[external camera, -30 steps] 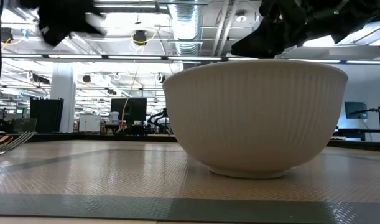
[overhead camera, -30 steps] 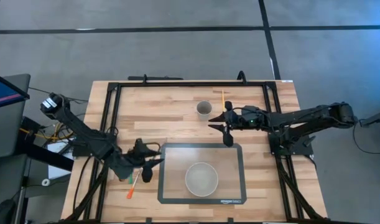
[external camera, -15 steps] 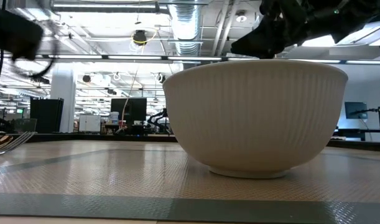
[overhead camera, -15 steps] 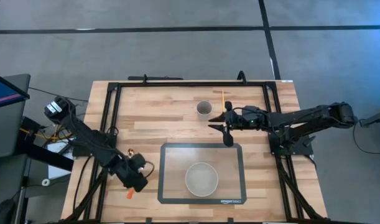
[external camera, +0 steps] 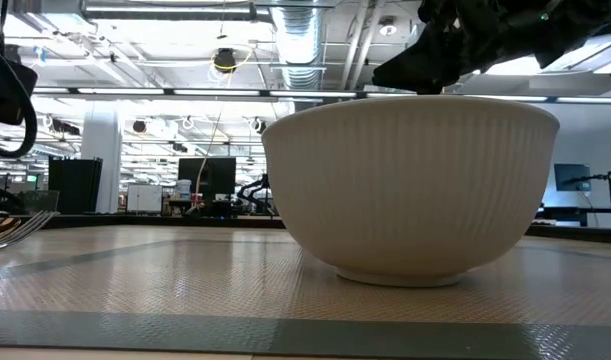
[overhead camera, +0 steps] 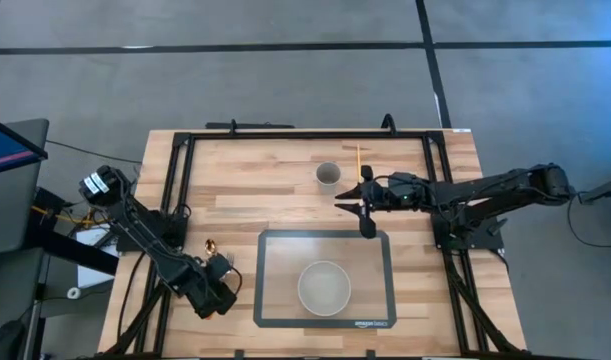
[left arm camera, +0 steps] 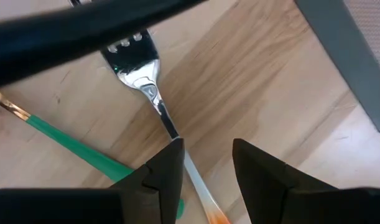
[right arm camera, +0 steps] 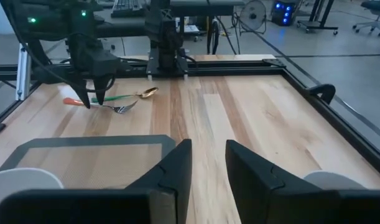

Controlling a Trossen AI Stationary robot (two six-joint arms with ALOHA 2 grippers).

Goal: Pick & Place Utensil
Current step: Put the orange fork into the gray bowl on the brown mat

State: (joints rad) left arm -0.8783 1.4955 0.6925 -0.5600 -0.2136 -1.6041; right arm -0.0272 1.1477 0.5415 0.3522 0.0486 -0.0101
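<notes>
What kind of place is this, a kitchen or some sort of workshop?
Most likely a robotics lab or open workshop hall, not a kitchen. The wooden table stands on bare concrete, exposed ducts run overhead, and computer screens and equipment racks fill the room behind the bowl.

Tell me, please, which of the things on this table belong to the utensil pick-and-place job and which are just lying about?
Part of the job:
- fork, on the wood under the left tool, which is open around its handle
- bowl on the mat, the likely drop spot

Lying about:
- green-handled spoon beside the fork
- cup near the waiting right tool
- orange stick beside the cup
</notes>
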